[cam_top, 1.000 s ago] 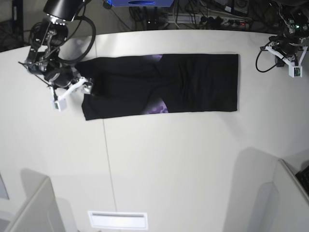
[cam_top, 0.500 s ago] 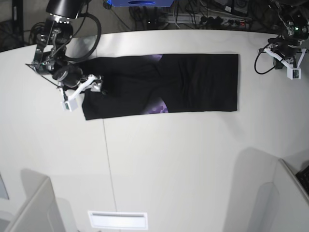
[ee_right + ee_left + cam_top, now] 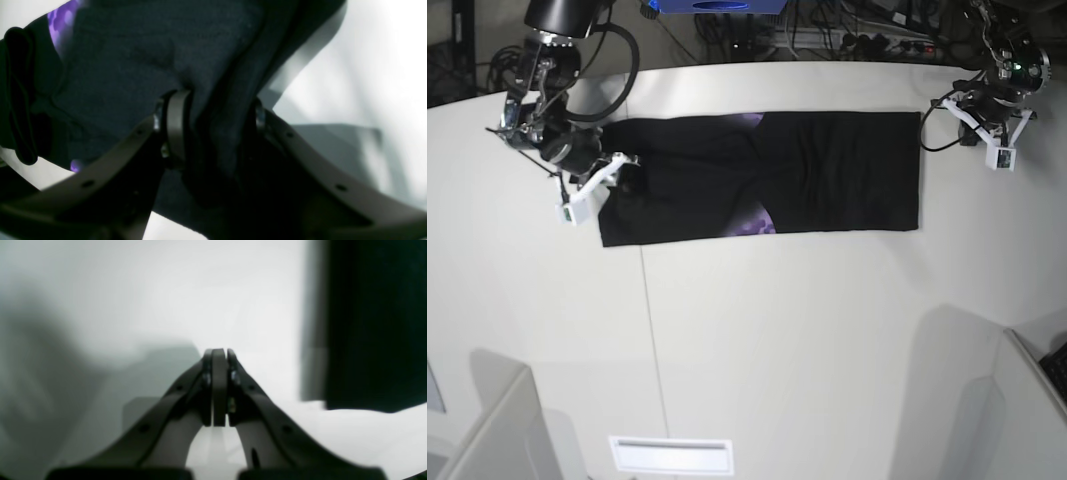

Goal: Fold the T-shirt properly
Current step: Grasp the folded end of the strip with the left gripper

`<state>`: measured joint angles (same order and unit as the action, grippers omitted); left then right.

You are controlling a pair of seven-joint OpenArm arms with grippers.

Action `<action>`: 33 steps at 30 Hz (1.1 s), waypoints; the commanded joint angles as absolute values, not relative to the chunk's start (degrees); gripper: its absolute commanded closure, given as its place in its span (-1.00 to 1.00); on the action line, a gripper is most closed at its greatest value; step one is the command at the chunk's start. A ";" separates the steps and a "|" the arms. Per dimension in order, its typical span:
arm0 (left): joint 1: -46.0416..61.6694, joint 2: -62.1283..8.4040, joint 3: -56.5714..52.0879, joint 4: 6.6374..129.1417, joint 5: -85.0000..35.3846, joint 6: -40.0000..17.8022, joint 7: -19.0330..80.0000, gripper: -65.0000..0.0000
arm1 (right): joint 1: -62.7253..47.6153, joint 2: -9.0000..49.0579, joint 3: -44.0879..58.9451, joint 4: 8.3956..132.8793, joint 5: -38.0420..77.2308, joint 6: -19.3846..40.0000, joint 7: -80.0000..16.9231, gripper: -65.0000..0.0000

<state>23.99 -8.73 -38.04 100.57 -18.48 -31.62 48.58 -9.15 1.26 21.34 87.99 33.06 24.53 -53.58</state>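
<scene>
From my station I see the T-shirt (image 3: 767, 175) lying as a long black band across the far half of the white surface (image 3: 777, 340), folded lengthwise, with a patch of purple print showing at its far edge and another at its near edge around the middle. My right gripper (image 3: 210, 133) sits on the end of the band at the left of the base view, and the right wrist view shows its fingers (image 3: 175, 126) partly closed with a bunched ridge of black cloth standing between them; the fingers are still closing around the cloth, so I do not yet have a grip on the T-shirt. A sliver of purple print shows at the upper left of that wrist view, and the bare surface shows to the right. My left gripper (image 3: 218, 386) is off the cloth, just beyond the other end of the band near the far right corner of the base view. In the left wrist view its fingers (image 3: 218, 390) are pressed flat together with nothing between them, hanging over bare white surface, and the dark edge of the T-shirt runs down the right side of that view, apart from the fingertips. A seam line (image 3: 649, 330) in the surface runs from the shirt's near left corner toward me.
</scene>
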 commanded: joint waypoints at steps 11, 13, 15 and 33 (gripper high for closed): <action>21.32 -9.54 -33.19 97.63 -19.21 -31.69 47.43 1.00 | -8.13 3.47 21.67 87.87 30.90 23.96 -53.67 1.00; 21.05 -9.54 -33.19 97.36 -19.21 -31.69 47.43 1.00 | -8.13 3.47 21.67 88.31 30.90 23.96 -53.67 1.00; 20.88 -9.63 -33.19 97.10 -19.21 -31.69 47.43 1.00 | -8.31 3.56 21.49 89.98 30.73 23.96 -53.67 1.00; 16.48 -9.45 -17.80 97.10 -10.07 -31.69 47.60 1.00 | -8.40 1.27 16.22 107.12 20.97 23.96 -57.63 1.00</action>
